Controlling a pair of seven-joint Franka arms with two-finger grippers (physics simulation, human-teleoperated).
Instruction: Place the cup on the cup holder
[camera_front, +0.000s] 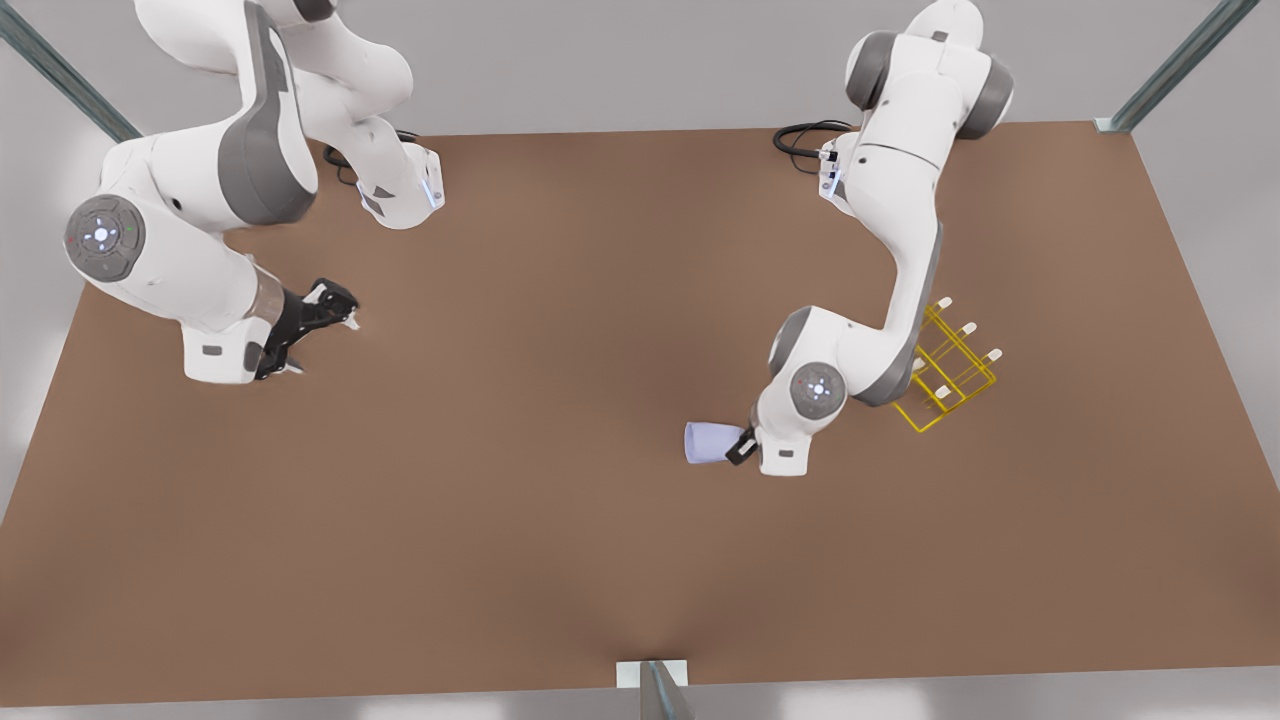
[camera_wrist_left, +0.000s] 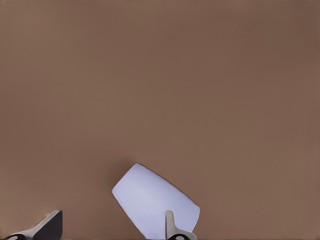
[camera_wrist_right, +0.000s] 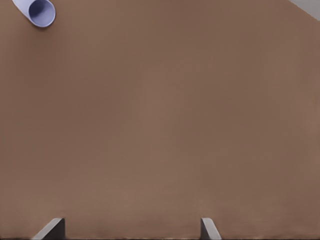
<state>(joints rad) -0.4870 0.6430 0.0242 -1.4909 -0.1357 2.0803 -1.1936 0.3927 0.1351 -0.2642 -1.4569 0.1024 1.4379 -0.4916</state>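
Cup: it lies on its side on the brown desk, near the middle, with its wide mouth toward the front view's left. It is pale blue.

Left pincer: it sits right at the narrow end of the cup, low over the desk. In the left wrist view its two fingers are spread wide. One finger is against the cup, and the other is well off to the side. It has no hold on the cup. I think it is low like this so that it can close on the cup.

Right pincer: this arm waits on the front view's left, far from the cup. Its fingers are spread wide with nothing between them.

Holder: the yellow wire rack stands beside the left arm, on the front view's right. Its white-tipped pegs point up and are all bare.

Job so far: the cup is not picked up yet.

Next, I think: the left pincer should squeeze the cup, lift it, turn it mouth down and slip it over a peg.

Watch out: a cup on its side can roll away.
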